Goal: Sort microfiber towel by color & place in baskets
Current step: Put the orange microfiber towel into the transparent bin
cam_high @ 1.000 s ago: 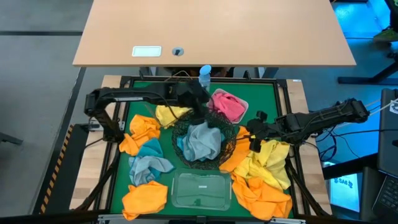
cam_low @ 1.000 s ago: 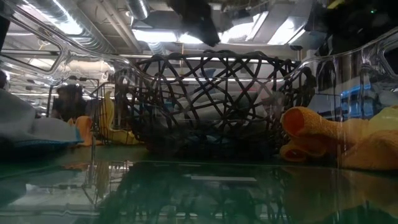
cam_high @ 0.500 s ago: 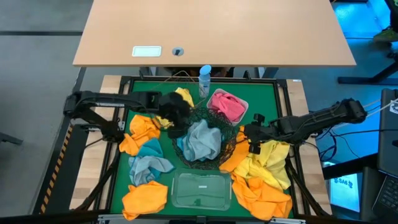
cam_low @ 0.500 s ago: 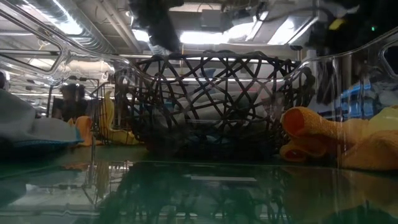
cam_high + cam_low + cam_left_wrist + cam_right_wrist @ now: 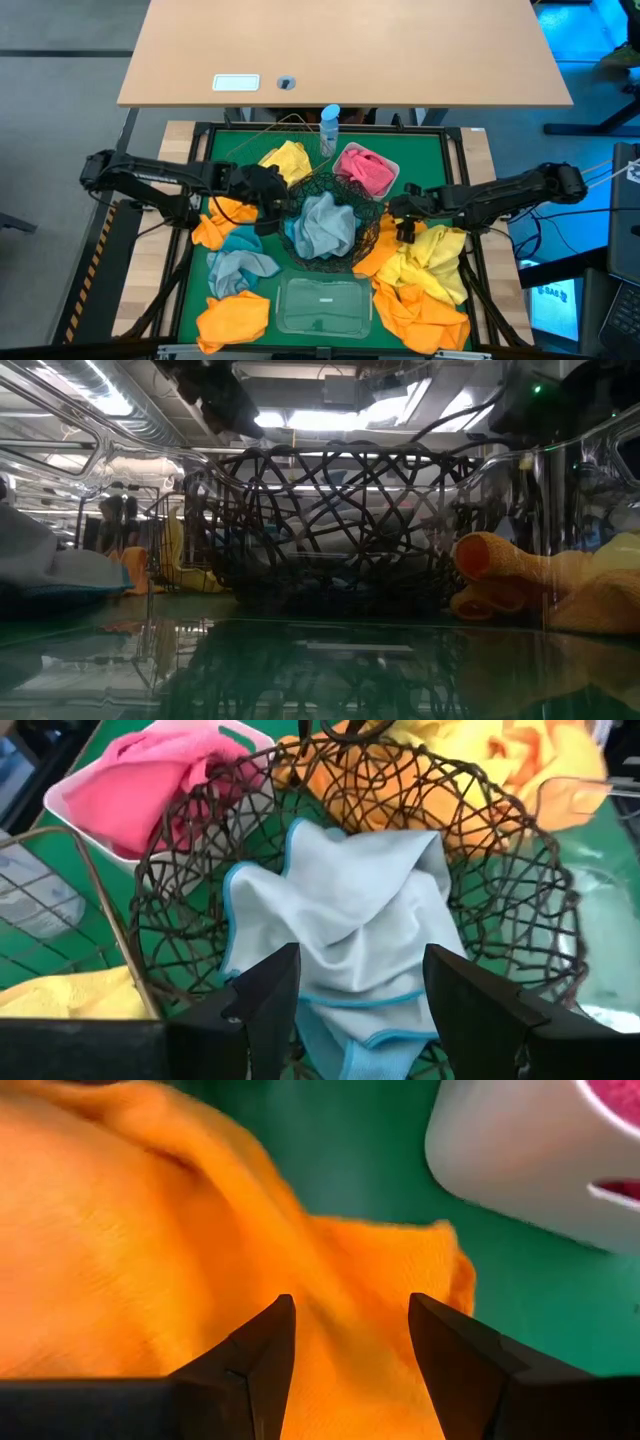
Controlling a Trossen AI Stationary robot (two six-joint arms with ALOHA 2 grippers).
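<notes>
While the right gripper (image 5: 345, 1365) hangs with its fingers spread and empty right over an orange towel (image 5: 150, 1250) at centre-right of the high view, the danger is a muddled grab. That towel lies against a yellow towel (image 5: 432, 262) in the same heap, so a deep pinch could lift both colours together. It also sits close to the black wire bowl (image 5: 368, 228) and the white tray (image 5: 540, 1160), where a finger could catch the wire or nudge the tray. Left of centre, the left gripper (image 5: 360, 1005), fingers also open and empty, faces the bowl holding the grey-blue towel (image 5: 350, 935); pushing forward could shove the bowl or drag that sorted cloth back out onto the tabletop (image 5: 420, 150).
</notes>
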